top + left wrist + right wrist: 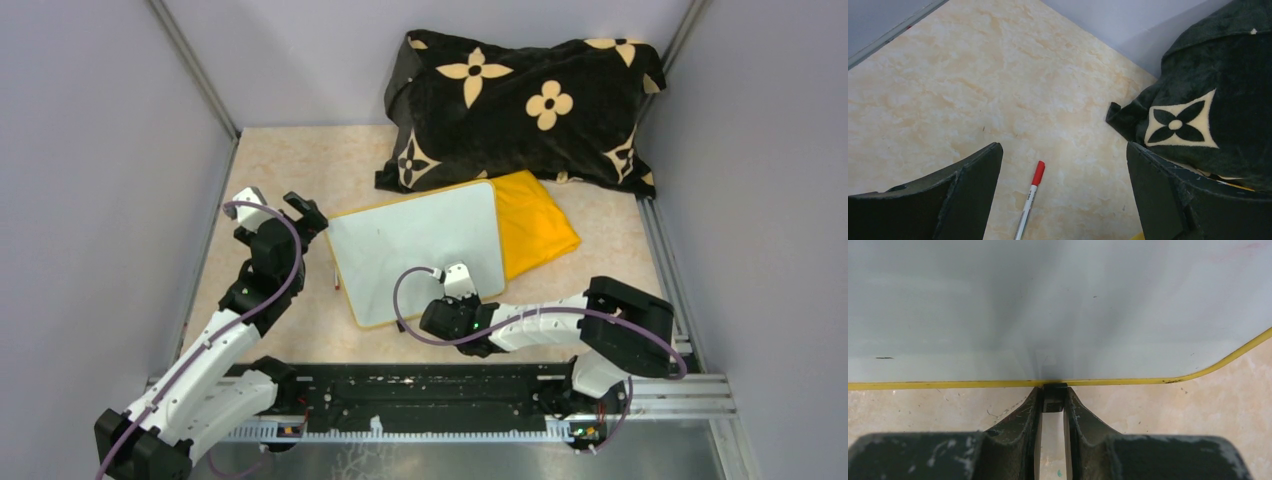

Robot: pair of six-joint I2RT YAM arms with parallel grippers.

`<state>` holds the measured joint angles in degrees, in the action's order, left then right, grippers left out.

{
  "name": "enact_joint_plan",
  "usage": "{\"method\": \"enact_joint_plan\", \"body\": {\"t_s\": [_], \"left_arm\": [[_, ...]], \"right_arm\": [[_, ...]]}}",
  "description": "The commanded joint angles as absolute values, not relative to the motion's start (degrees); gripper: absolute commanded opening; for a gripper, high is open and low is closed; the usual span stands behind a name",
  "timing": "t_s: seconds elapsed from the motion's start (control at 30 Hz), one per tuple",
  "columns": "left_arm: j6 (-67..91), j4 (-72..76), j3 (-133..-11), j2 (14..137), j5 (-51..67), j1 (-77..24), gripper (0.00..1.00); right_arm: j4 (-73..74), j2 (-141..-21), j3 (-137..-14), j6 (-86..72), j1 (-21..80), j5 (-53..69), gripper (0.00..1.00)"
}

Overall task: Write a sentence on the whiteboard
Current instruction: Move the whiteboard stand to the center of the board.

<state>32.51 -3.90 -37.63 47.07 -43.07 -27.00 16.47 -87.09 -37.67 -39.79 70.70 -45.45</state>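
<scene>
Pale grey walls [90, 150] stand around a beige marbled desk [300, 160]. At the back of the desk lies a black pillow [520, 100] with cream flower patterns. The whiteboard [410, 240] lies flat in the middle of the desk, slightly turned, and its far right corner rests over a folded yellow cloth [535, 225]. The right gripper [458, 275] is at the near rim of the whiteboard; its fingers [1083, 420] are almost closed and pinch a small black clip foot [1053, 399] on the yellow rim. The left gripper [280, 203] is above the desk just beside the left edge of the whiteboard, with its fingers [973, 170] spread wide and holding nothing. Under it, on the desk, lies a pen [1028, 205] with a red cap.
</scene>
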Motion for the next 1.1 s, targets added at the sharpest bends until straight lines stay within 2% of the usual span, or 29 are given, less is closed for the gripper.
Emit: {"method": "enact_joint_plan", "body": {"t_s": [0.0,0.3,0.47,0.6,0.77,0.9,1.07], "left_arm": [[32.0,-3.3,-37.4,46.1,-44.6,-27.3,0.99],[31.9,-3.5,-37.5,45.5,-45.5,-27.3,0.99],[31.9,-3.7,-37.5,44.6,-46.6,-27.3,0.99],[31.9,-4.0,-37.6,44.5,-47.2,-27.4,0.99],[31.7,-4.3,-37.7,44.5,-48.5,-27.7,0.99],[31.1,-4.3,-37.6,44.5,-49.8,-27.8,0.99],[29.7,-4.3,-37.6,44.6,-51.9,-27.9,0.99]], "right_arm": [[17.1,-89.2,-37.5,-38.5,70.6,-37.6,0.00],[17.6,-88.1,-37.2,-38.9,70.6,-37.2,0.00],[18.0,-85.2,-36.6,-39.2,70.6,-36.6,0.16],[18.5,-81.8,-35.9,-39.6,70.8,-36.1,0.33],[19.5,-76.1,-35.4,-38.9,71.3,-35.6,0.48],[22.3,-70.9,-35.8,-37.9,72.0,-35.3,0.57],[24.0,-62.2,-36.2,-35.7,73.2,-32.0,0.62]]}}
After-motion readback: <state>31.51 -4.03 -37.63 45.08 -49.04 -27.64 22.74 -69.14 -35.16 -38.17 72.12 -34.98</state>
